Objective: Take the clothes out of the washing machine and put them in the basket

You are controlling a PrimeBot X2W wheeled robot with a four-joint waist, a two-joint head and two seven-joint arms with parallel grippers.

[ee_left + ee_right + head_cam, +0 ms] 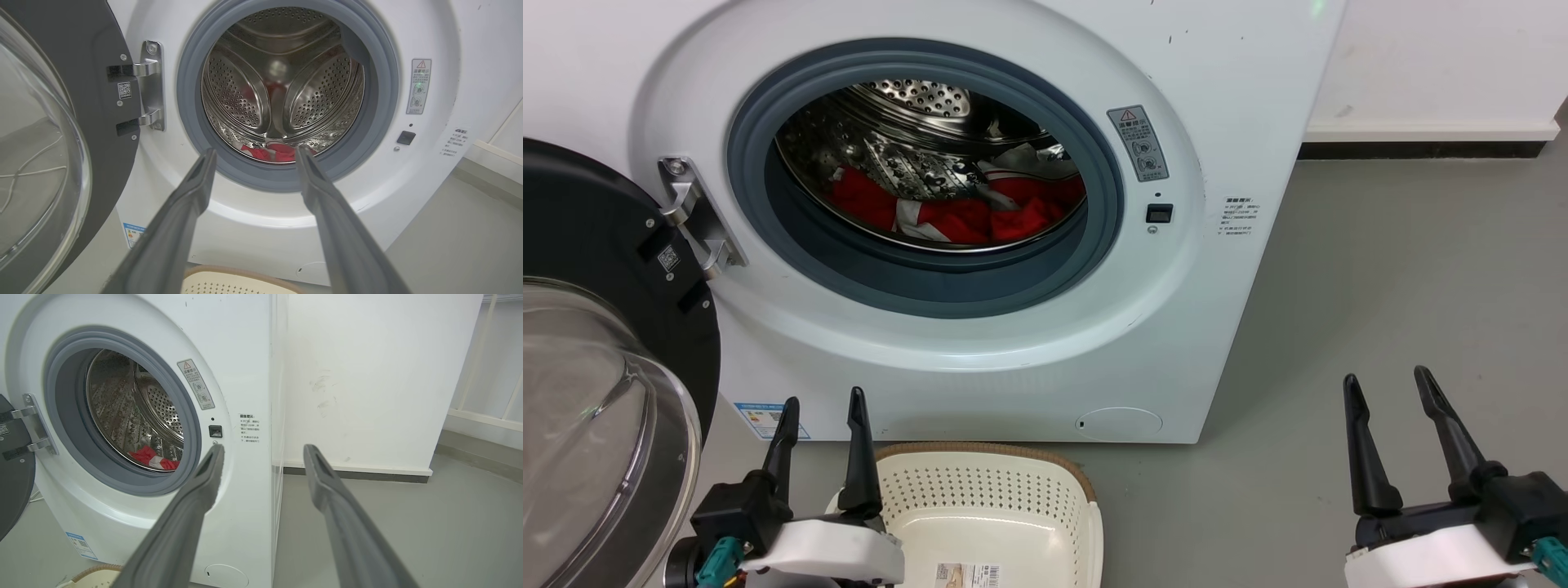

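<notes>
Clothes (964, 214): red-and-white heap low in the washing machine (1241, 122) drum; perhaps two garments, tangled.
Door (596, 343): one, swung open left of the porthole.
Basket (980, 447): one, on the floor just before the machine's foot.
Left gripper (823, 398): before the machine, fingers parted, holding nothing.
Right gripper (1387, 376): right of the machine, parted, empty.

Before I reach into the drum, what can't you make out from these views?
1. Garment count: in the head view the red cloth garments with white bands lie bunched in the perforated steel drum, and the grey rubber gasket hides their front edge.
2. Cream perforated plastic basket: near part cut off by the head view's bottom edge; the left hand covers one corner.
3. Grey warning sticker: print too small to read.
</notes>
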